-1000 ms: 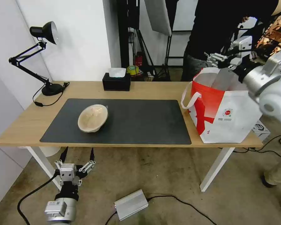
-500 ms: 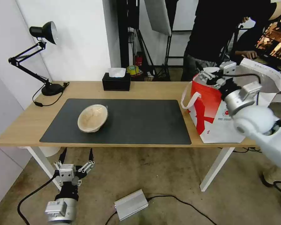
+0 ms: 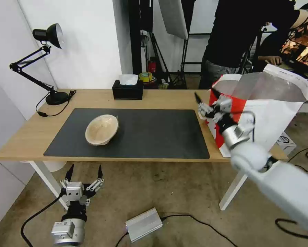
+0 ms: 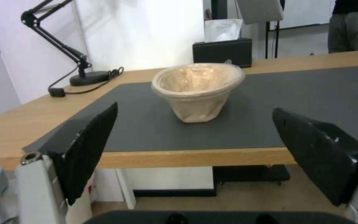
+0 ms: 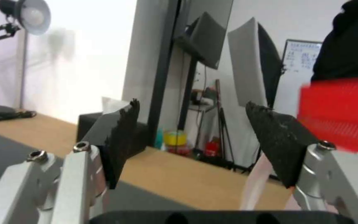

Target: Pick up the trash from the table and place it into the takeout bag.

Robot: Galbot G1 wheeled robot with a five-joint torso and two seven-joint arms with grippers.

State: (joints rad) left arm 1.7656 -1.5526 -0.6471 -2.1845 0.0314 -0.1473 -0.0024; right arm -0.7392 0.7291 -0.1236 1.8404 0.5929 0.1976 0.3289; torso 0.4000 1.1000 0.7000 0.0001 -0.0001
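Right gripper (image 3: 204, 100): partly open, empty, beside the takeout bag (image 3: 263, 113), apparently free for another pickup.
Left gripper (image 3: 85, 170): splayed, parked in front of the table (image 3: 20, 137) edge.
Beige bowl (image 3: 102, 129): on the mat (image 3: 154, 133), untouched.

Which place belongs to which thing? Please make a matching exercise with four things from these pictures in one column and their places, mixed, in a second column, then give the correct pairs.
Things:
1. beige paper-pulp bowl
2. takeout bag
3. left gripper
4. right gripper

Places:
A. in front of the table's near edge, above table height, open
B. on the dark grey mat
C. on the right end of the table
D. over the table, beside the bag's left wall, open

Pairs: 1-B, 2-C, 3-A, 4-D
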